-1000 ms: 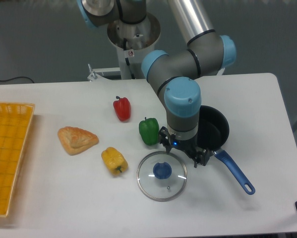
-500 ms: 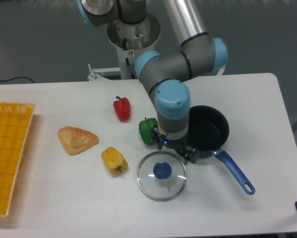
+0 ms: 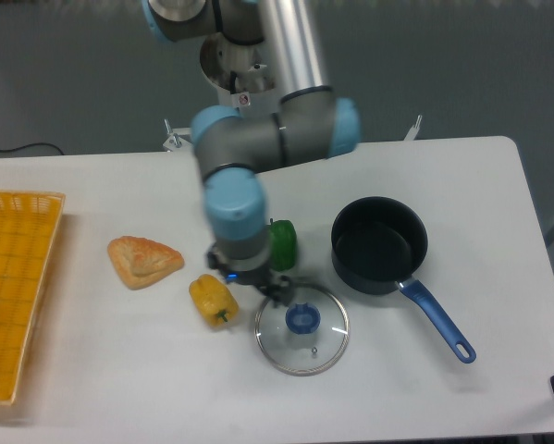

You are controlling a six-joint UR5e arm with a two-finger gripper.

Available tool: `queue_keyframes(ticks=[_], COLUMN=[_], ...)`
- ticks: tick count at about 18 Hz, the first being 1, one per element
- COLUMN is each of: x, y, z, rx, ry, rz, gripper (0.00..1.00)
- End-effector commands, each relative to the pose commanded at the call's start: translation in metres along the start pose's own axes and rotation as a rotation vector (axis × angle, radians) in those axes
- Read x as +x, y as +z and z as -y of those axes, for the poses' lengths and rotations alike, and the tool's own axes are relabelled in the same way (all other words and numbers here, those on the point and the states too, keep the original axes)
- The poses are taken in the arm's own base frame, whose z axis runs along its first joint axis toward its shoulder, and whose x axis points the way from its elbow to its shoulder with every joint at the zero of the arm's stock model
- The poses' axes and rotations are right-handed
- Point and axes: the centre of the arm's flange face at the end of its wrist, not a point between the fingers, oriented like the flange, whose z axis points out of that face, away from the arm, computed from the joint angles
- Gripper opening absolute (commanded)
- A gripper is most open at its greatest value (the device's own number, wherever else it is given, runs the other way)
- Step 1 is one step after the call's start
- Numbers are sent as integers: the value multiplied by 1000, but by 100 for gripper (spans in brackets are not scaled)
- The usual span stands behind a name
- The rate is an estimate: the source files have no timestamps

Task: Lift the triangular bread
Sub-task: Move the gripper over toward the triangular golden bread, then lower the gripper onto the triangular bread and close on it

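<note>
Bread (image 3: 144, 260), triangular with a flaky golden crust, lies flat on the white counter (image 3: 461, 185), left of a glossy yellow pepper (image 3: 213, 300). Claw (image 3: 254, 281) hovers between that pepper and a round glass lid (image 3: 302, 328), holding nothing; it is fully open.

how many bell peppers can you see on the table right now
2 visible: a yellow pepper right of the triangular bread, and a green pepper half behind the arm. More may be hidden.
</note>
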Motion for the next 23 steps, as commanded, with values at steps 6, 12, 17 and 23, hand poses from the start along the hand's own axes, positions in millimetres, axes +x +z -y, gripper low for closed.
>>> queue_keyframes(ticks=[6, 12, 17, 23], x=[58, 94, 120, 144], y=[6, 24, 40, 61], z=[19, 23, 27, 25], rx=[-44, -80, -99, -126], ry=[148, 506, 633, 713], rz=[30, 3, -19, -35], gripper=[100, 100, 100, 100])
